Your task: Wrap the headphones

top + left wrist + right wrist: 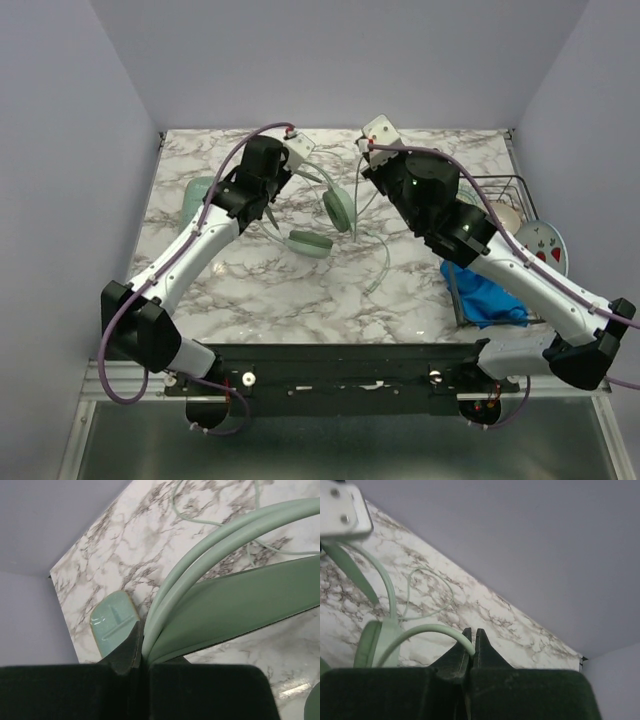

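Note:
The pale mint-green headphones hang in the air over the middle of the marble table, held up by my left gripper. My left gripper (275, 203) is shut on the arched headband (200, 575), which runs out from between the jaws in the left wrist view. My right gripper (366, 168) is shut on the thin cable (430, 629), which curves out from its fingertips. The rest of the cable (385, 262) loops loosely on the table to the right of the ear cups. An ear cup (367, 642) also shows in the right wrist view.
A flat mint-green case (197, 195) lies at the left, also in the left wrist view (114, 622). A wire basket (508, 196), a plate with red strawberry marks (548, 245) and a blue cloth (486, 296) sit at the right edge. Grey walls enclose the table.

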Robot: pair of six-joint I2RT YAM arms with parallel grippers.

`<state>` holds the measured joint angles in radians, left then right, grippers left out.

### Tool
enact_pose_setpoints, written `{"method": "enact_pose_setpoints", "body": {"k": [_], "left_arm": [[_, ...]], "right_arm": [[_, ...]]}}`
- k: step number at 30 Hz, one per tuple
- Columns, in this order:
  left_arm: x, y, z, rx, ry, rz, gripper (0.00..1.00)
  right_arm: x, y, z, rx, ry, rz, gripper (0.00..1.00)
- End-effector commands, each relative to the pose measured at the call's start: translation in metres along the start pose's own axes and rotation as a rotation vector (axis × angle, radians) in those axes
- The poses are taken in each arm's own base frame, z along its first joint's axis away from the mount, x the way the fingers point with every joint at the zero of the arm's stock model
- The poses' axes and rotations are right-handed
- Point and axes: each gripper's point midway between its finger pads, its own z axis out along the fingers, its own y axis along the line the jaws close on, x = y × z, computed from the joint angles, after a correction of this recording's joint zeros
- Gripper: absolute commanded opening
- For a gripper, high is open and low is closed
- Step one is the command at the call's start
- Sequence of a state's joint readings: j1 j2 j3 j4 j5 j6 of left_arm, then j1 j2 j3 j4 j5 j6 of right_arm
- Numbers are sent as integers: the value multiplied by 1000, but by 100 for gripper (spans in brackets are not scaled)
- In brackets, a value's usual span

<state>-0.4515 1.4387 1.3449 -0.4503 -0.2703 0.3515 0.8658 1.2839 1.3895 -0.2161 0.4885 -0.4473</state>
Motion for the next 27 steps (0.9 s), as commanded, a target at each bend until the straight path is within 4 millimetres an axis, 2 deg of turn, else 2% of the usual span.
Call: {"method": "enact_pose_setpoints", "body": {"k": [1, 7, 13, 14, 18, 20, 21, 25, 27], "left_arm": [[-23, -30, -9, 70, -80, 102, 0], [-26, -61, -29, 194, -117, 154, 0], [-29, -80, -50, 298, -161, 181, 0], [-32, -90, -55, 359, -184, 181, 0], [-42, -105, -80, 480, -253, 161, 0], [-46, -105, -89, 502, -268, 136, 0], [-51, -107, -93, 518, -283, 131, 0], [-62, -112, -111, 593, -311, 88, 0], [-72, -113, -122, 629, -330, 50, 0]], "right_arm": [[6, 7, 19, -45, 76, -250, 1], [8, -12, 41, 34, 133, -294, 1], [-6, -22, 52, 22, 100, -243, 1], [-5, -23, 55, 14, 99, -234, 1], [-3, -18, 65, -68, 75, -143, 1], [3, -16, 70, -108, 78, -93, 1], [3, -6, 72, -158, 62, -86, 1], [3, 13, 76, -255, 34, -27, 1], [3, 21, 77, -328, 12, 21, 4]]}}
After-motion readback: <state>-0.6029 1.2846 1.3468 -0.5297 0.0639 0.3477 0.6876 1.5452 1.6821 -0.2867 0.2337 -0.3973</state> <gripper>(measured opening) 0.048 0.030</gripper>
